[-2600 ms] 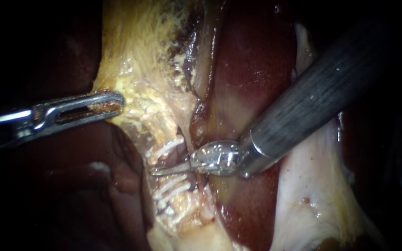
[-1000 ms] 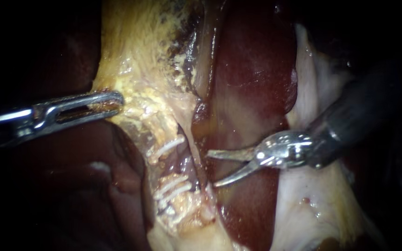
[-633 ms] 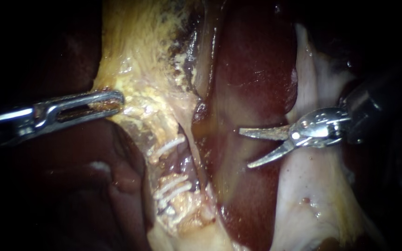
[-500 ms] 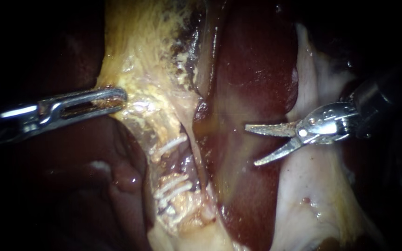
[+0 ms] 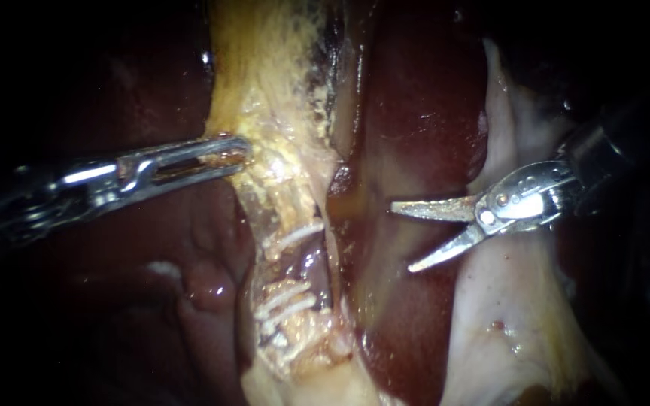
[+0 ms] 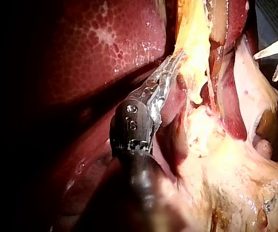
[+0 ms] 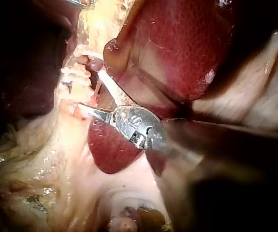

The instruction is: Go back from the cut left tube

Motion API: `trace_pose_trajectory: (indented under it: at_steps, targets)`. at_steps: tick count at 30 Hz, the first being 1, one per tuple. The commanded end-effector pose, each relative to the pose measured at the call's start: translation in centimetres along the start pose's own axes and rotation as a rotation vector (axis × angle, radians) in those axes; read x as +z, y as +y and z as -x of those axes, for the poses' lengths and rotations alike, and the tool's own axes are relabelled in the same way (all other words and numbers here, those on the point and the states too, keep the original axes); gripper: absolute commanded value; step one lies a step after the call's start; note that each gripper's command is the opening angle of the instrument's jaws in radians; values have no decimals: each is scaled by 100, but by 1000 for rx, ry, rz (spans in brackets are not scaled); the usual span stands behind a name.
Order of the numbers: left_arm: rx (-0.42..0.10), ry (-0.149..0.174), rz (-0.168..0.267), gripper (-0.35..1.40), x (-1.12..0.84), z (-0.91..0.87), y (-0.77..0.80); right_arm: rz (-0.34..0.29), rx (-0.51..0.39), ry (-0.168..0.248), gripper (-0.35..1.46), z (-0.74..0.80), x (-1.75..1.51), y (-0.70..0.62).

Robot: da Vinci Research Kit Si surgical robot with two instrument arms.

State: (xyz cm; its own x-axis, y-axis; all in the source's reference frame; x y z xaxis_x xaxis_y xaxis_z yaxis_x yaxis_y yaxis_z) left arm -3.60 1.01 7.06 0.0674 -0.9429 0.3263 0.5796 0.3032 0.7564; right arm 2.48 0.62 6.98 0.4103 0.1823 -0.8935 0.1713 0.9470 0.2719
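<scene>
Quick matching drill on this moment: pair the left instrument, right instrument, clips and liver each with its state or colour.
1 left instrument
2 right instrument
3 clips
4 liver

A white, in two groups
B jaws open, holding nothing
C dark red
D jaws shut on yellow tissue

Pairs: 1-D, 2-B, 3-A, 4-C

Clear gap between right instrument [image 5: 401, 238] and clips [image 5: 283, 299]; liver [image 5: 415, 135] beneath.
</scene>
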Motion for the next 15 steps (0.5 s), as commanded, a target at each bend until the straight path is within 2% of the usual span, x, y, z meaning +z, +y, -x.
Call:
trace_pose_trajectory:
  at_steps: [1,15]
  targets:
    - [1,5,0,-35,1,-1,0,0,-1,2,143,-1,1,0]
    - [-4,10,-3,-35,-1,-2,-4,2,-12,1,143,-1,2,0]
